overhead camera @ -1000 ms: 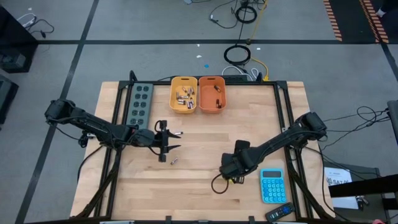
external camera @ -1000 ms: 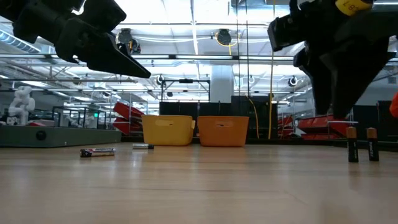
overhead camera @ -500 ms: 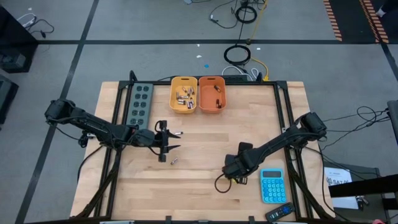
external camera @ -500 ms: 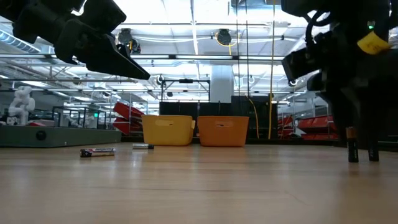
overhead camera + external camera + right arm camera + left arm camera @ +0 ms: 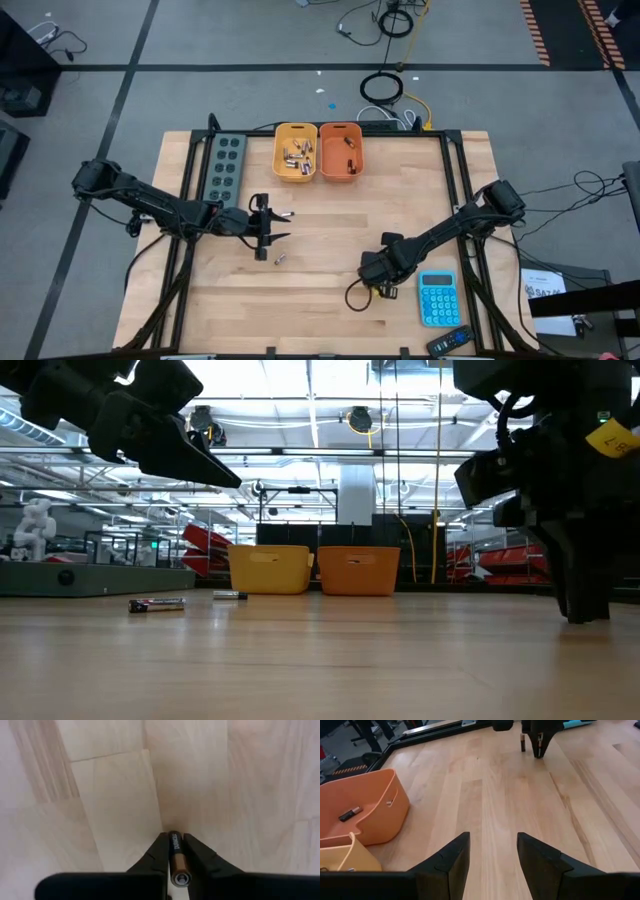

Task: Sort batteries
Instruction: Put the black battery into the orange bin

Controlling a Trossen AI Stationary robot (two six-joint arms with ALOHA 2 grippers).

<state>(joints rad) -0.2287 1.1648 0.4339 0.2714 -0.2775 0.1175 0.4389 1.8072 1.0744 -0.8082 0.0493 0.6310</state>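
Right end effector [image 5: 172, 854] now clamping battery [image 5: 177, 861], wooden table [image 5: 110, 795]

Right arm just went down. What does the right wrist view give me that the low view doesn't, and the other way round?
Only the right wrist view shows the grip: the right gripper is shut on a copper-and-black battery standing on the wood, a finger on each side.

Only the low view shows the left gripper hanging open above the table, two loose batteries lying on the wood, and the yellow bin beside the orange bin.

Both show the right gripper down at the tabletop.
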